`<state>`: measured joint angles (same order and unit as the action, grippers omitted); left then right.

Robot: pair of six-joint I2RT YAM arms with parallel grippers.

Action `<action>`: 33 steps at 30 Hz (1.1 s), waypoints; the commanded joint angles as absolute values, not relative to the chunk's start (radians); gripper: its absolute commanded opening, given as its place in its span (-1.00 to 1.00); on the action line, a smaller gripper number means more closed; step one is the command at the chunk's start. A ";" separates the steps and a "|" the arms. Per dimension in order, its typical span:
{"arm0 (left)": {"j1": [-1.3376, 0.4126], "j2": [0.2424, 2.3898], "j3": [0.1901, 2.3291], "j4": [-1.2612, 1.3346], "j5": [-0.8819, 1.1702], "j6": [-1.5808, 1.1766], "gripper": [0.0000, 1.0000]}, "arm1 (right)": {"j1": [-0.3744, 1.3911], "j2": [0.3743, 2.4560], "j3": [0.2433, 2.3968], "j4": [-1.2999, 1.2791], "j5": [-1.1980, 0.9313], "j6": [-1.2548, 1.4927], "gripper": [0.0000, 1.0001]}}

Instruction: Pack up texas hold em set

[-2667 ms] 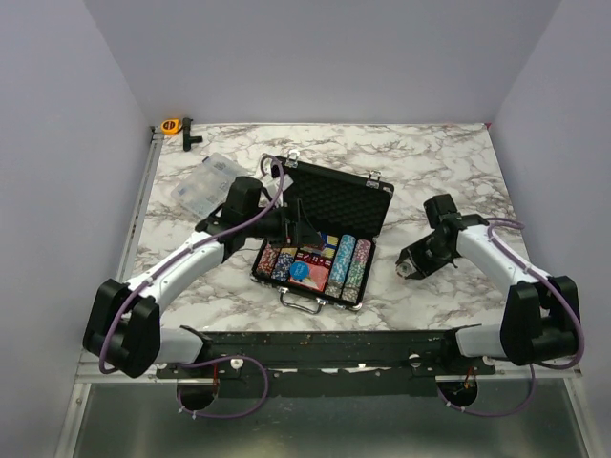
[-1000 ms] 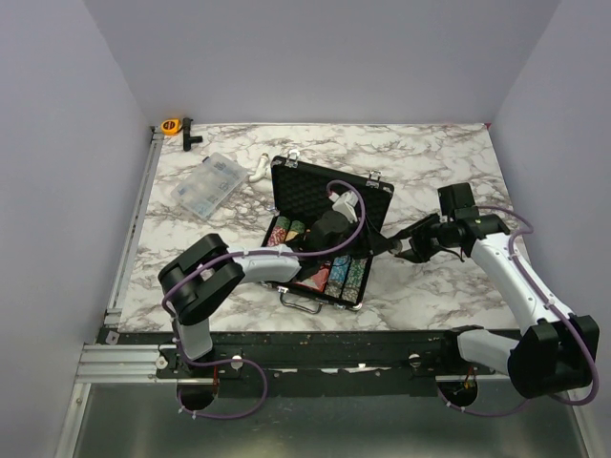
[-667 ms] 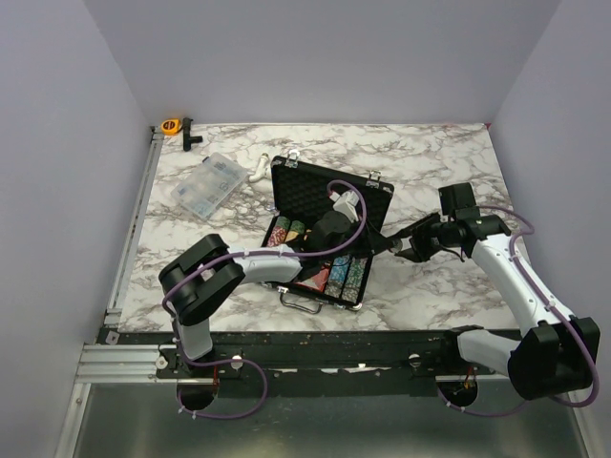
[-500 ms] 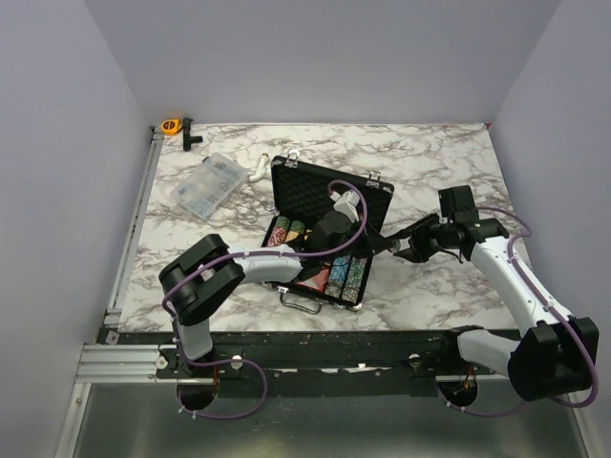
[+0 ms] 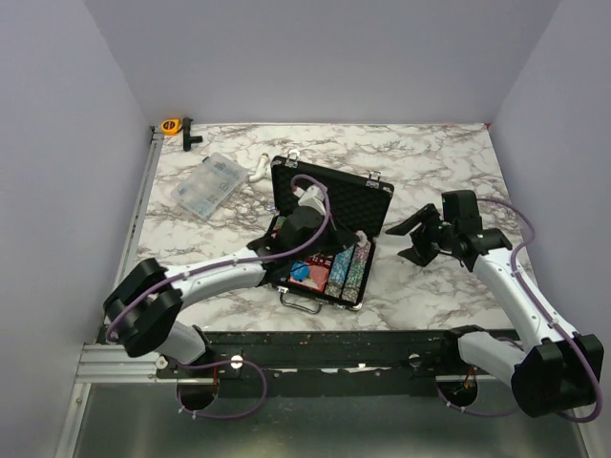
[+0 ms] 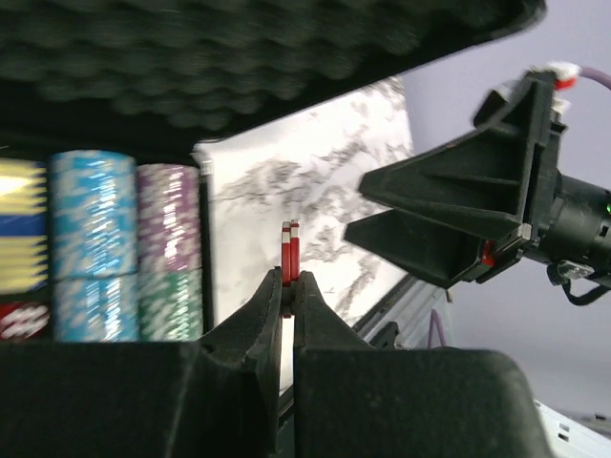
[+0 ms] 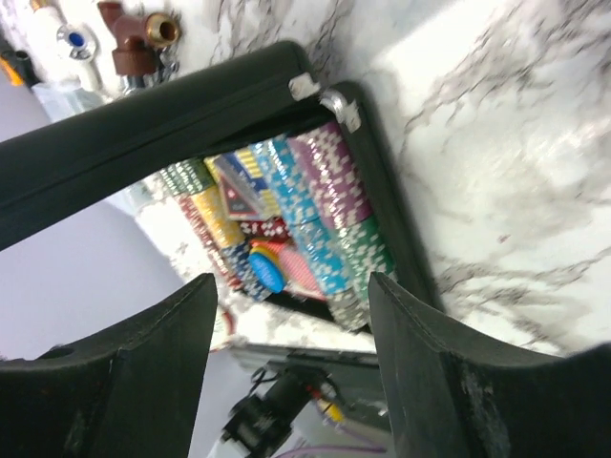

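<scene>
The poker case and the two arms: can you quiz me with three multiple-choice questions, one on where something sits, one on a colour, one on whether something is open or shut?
1. Where is the clear plastic box relative to the poker case?
A) left of it, on the table
B) inside it
C) on its lid

2. What colour are the chips pinched in the left gripper?
A) blue
B) red and white
C) green

3. How is the right gripper?
A) shut on a card deck
B) shut on the lid
C) open, holding nothing

Answers: 1 A, the top view shows the box lying apart from the case on its left. 2 B, the left wrist view shows red edges with white stripes. 3 C, its fingers stand wide apart with nothing between them.
</scene>
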<state>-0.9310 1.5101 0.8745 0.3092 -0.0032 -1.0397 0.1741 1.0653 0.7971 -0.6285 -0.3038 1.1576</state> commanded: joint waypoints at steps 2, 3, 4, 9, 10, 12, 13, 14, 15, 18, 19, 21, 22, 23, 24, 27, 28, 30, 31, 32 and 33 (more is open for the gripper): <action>-0.877 1.296 0.839 -0.215 -0.183 -1.098 -1.00 | 0.175 1.073 0.833 -0.610 -0.158 0.954 0.35; -0.864 1.262 0.851 -0.312 -0.224 -1.119 -1.00 | 0.174 1.078 0.840 -0.611 -0.152 0.923 0.35; -0.847 1.238 0.862 -0.423 -0.253 -1.142 -1.00 | 0.175 1.080 0.845 -0.609 -0.151 0.890 0.34; -0.670 1.153 0.850 -0.750 -0.261 -1.265 -1.00 | 0.175 1.084 0.840 -0.575 -0.147 0.732 0.32; -0.642 1.136 0.832 -0.763 -0.253 -1.286 -1.00 | 0.175 1.086 0.839 -0.570 -0.143 0.702 0.31; -0.611 1.090 0.785 -0.775 -0.252 -1.333 -1.00 | 0.175 1.089 0.841 -0.570 -0.121 0.654 0.31; -0.605 1.063 0.766 -0.773 -0.258 -1.354 -1.00 | 0.175 1.092 0.844 -0.572 -0.109 0.635 0.31; -0.602 1.031 0.745 -0.772 -0.267 -1.375 -1.00 | 0.175 1.093 0.847 -0.574 -0.100 0.622 0.31; -0.596 1.007 0.729 -0.774 -0.280 -1.392 -1.00 | 0.175 1.094 0.848 -0.577 -0.088 0.612 0.31; -0.555 0.967 0.704 -0.784 -0.280 -1.414 -1.00 | 0.175 1.095 0.838 -0.565 -0.081 0.598 0.31; -0.535 0.970 0.703 -0.787 -0.268 -1.412 -1.00 | 0.175 1.096 0.832 -0.559 -0.080 0.599 0.31; -0.506 0.986 0.711 -0.791 -0.241 -1.405 -1.00 | 0.175 1.107 0.824 -0.549 -0.083 0.602 0.31; -0.495 0.994 0.714 -0.796 -0.234 -1.406 -1.00 | 0.175 1.116 0.820 -0.550 -0.086 0.604 0.30; -0.490 1.003 0.719 -0.804 -0.231 -1.416 -1.00 | 0.175 1.125 0.818 -0.548 -0.087 0.603 0.29; -0.484 1.010 0.724 -0.813 -0.226 -1.422 -1.00 | 0.175 1.135 0.818 -0.550 -0.090 0.603 0.29; -0.467 1.035 0.738 -0.830 -0.197 -1.444 -1.00 | 0.175 1.158 0.820 -0.560 -0.093 0.603 0.27; -0.459 1.041 0.739 -0.830 -0.184 -1.450 -1.00 | 0.175 1.161 0.818 -0.560 -0.094 0.603 0.26; -0.449 1.054 0.742 -0.825 -0.158 -1.458 -1.00 | 0.175 1.163 0.815 -0.556 -0.094 0.602 0.26; -0.444 1.058 0.742 -0.815 -0.145 -1.459 -1.00 | 0.175 1.164 0.812 -0.553 -0.094 0.602 0.26; -0.442 1.060 0.741 -0.808 -0.137 -1.460 -1.00 | 0.175 1.164 0.812 -0.551 -0.095 0.604 0.26; -0.439 1.063 0.742 -0.804 -0.131 -1.462 -1.00 | 0.175 1.163 0.810 -0.550 -0.096 0.605 0.26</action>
